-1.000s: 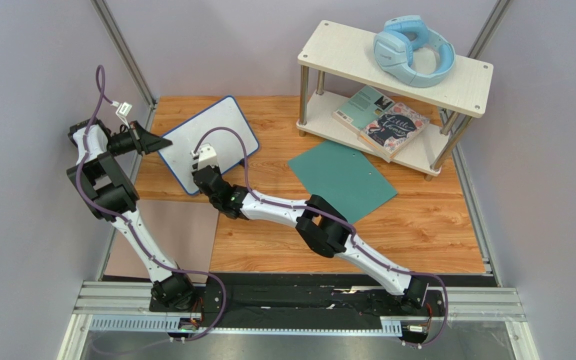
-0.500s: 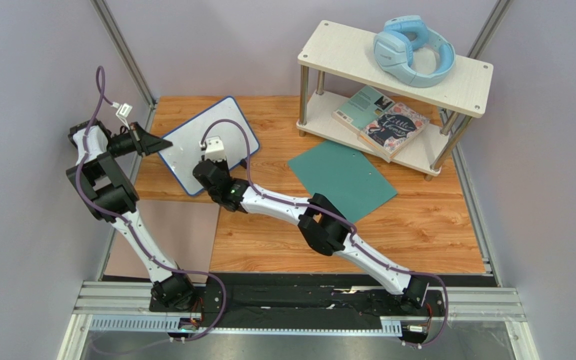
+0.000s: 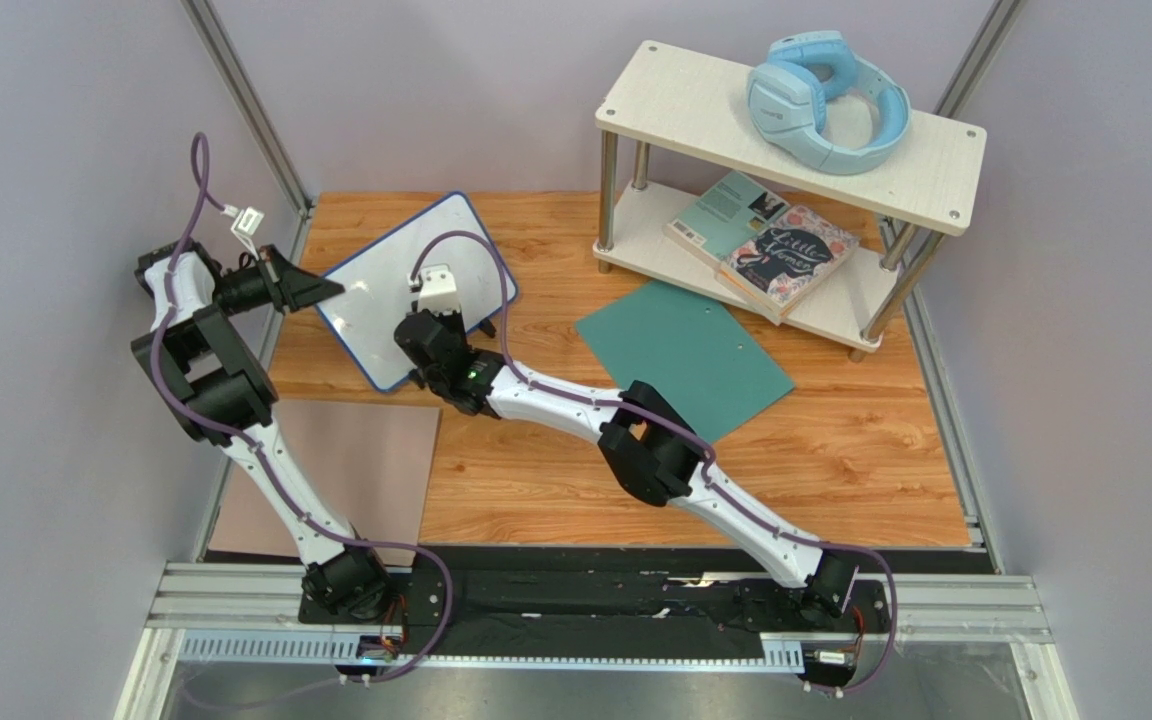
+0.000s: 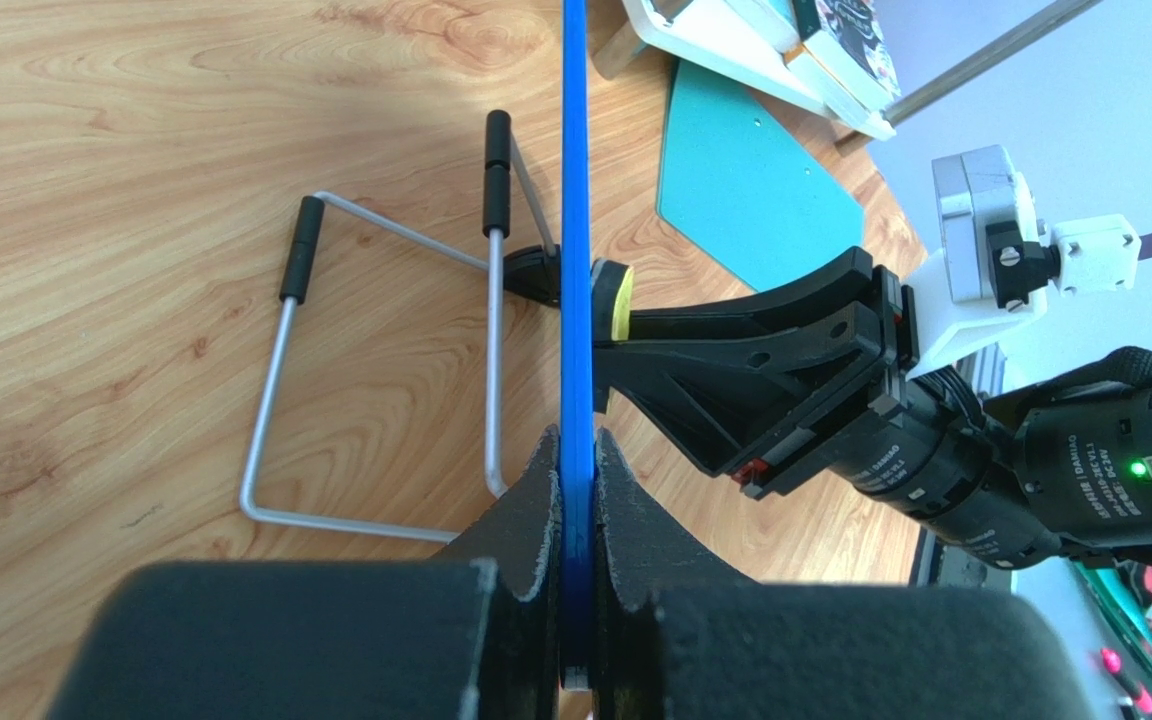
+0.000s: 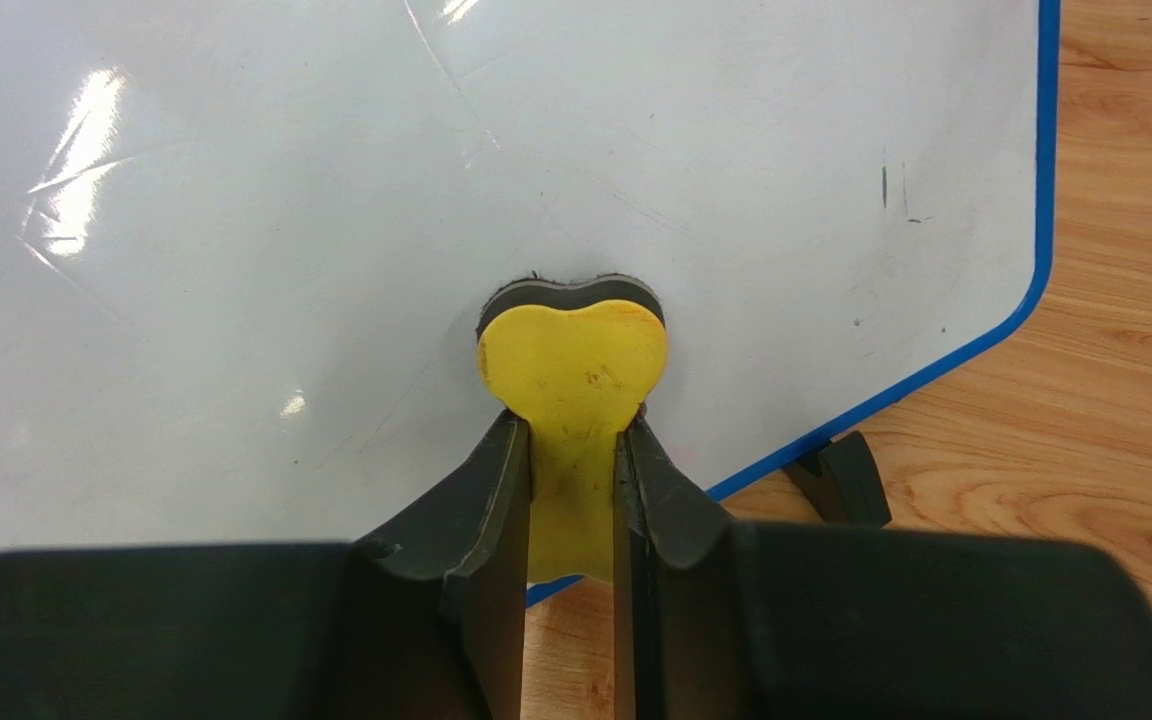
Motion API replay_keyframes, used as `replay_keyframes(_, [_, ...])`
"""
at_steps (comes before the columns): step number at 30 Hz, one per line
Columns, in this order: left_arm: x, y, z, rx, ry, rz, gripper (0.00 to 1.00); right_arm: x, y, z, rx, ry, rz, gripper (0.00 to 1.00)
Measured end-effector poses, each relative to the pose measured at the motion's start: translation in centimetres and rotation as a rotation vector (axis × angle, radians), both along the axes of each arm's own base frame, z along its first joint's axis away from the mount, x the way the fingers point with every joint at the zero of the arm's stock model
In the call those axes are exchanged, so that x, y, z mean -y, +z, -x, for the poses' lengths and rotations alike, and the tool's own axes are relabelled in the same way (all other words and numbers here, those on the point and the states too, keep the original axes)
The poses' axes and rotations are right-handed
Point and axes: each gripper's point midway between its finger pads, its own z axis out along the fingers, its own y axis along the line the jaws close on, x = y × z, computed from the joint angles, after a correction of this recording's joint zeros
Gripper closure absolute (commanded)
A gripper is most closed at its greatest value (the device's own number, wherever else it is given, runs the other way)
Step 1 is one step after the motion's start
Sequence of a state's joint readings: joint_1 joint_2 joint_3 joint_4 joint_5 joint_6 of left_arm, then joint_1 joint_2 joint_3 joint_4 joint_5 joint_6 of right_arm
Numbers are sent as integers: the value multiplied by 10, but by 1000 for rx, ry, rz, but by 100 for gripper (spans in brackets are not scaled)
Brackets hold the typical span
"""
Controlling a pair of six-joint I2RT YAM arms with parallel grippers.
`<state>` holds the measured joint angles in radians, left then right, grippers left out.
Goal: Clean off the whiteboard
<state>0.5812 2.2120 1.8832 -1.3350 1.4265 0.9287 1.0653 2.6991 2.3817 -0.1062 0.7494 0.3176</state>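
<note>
Two grippers on the board, far-left corner of the table

On the right gripper [image 5: 575, 438] the jaws are closed on a yellow heart-shaped eraser [image 5: 573, 353], and its dark felt face is pressed against the whiteboard [image 5: 312, 225]. On the left gripper [image 4: 576, 458] the jaws are pinched onto the board's blue rim [image 4: 575, 225], steadying it.

The board stands tilted on a wire stand [image 4: 387, 375] near the far-left corner of the table [image 3: 838, 450]. Its white face is turned toward the right arm. The surface looks almost clean. I can see only a few faint black ticks [image 5: 886, 183] close to the rim, so I judge the wipe nearly done.

Risks from here:
- If I push too hard through the eraser, the board may pivot in the thin rim pinch or the stand may fold.
- A sideways drag toward the ticks could twist the eraser between the jaws, since only its narrow end is held.
- If the stroke overruns the edge, the felt could catch on the rim and jerk the board loose.
</note>
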Motion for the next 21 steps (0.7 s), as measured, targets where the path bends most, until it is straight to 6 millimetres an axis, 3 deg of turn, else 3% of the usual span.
replay_keyframes(8, [-1, 0, 2, -1, 3, -6, 100, -7, 0, 4, -7, 54, -19, 100])
replay_keyframes(16, [-1, 0, 2, -2, 2, -11, 100, -36, 10, 23, 7, 156, -79, 100])
replay_keyframes(21, [0, 1, 3, -3, 1, -16, 100, -40, 11, 24, -12, 164, -122, 100])
